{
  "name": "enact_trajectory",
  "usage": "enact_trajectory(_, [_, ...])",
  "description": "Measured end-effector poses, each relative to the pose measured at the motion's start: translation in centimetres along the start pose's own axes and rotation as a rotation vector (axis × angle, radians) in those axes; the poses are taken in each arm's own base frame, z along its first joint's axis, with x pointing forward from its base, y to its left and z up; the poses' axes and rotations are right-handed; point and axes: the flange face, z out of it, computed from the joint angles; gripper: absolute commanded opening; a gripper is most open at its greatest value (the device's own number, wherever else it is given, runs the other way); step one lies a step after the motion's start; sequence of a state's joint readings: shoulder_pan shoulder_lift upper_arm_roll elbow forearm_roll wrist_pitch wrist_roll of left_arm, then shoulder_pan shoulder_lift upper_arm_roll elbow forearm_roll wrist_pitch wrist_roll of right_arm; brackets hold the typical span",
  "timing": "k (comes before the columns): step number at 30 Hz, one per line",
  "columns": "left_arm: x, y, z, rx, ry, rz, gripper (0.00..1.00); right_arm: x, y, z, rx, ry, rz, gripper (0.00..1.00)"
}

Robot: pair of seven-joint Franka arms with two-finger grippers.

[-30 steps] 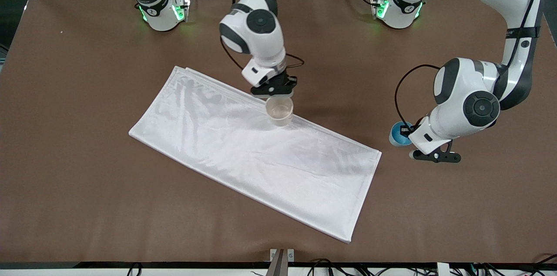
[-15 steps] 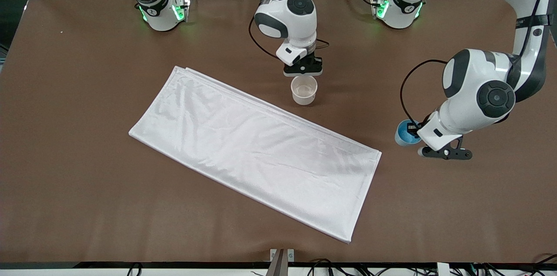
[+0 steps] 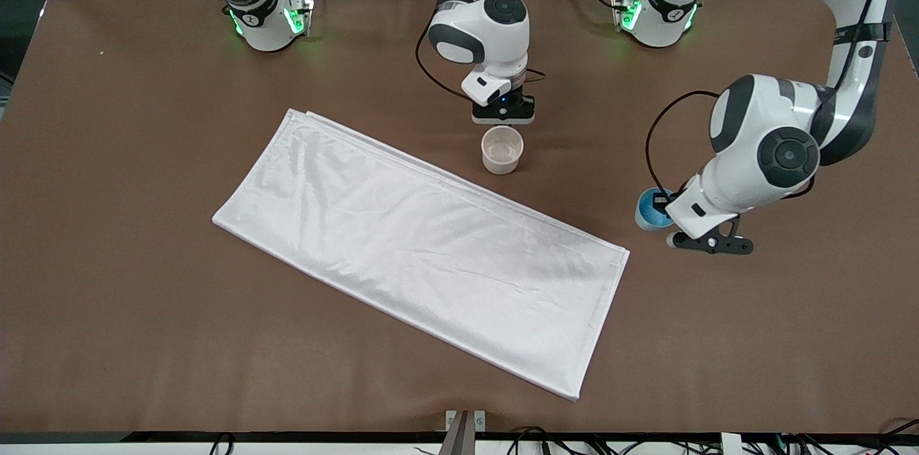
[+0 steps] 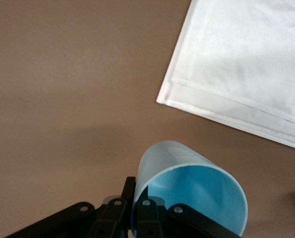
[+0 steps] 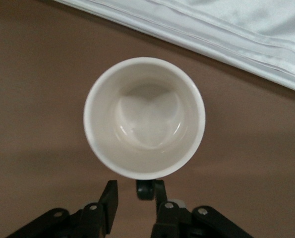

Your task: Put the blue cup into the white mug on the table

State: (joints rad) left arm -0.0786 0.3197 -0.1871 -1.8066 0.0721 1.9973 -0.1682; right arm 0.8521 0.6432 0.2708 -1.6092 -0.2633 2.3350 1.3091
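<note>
On the large flat brown table, the small white cylindrical mug stands upright at ten o'clock from the small bright-blue plastic cup pinched in the left gripper; right gripper fingers spread astride the mug's handle.

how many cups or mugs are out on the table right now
2. The white mug stands on the bare table, beside the white cloth, by the right gripper. The blue cup is in the left gripper.

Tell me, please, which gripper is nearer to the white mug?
Right. The right gripper sits at the white mug, by its handle; the left gripper holds the blue cup toward the left arm's end.
</note>
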Motion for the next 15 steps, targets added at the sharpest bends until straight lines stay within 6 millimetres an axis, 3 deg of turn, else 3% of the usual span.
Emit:
enact_trajectory(4, [-1.3,1.0,0.4,0.005,-0.016,-0.014,0.0,-0.7,-1.0,-4.2,0.023,0.0,0.004,1.0])
enact_trajectory(9, [-2.8,3.2,0.3,0.008,-0.022,-0.05,0.0,-1.2,-1.1,-10.8,0.032,0.003,0.013,1.0])
enact_trajectory(15, [-5.1,8.3,0.1,0.017,-0.051,-0.095,0.0,1.0,1.5,-18.6,0.029,-0.012,0.031,1.0])
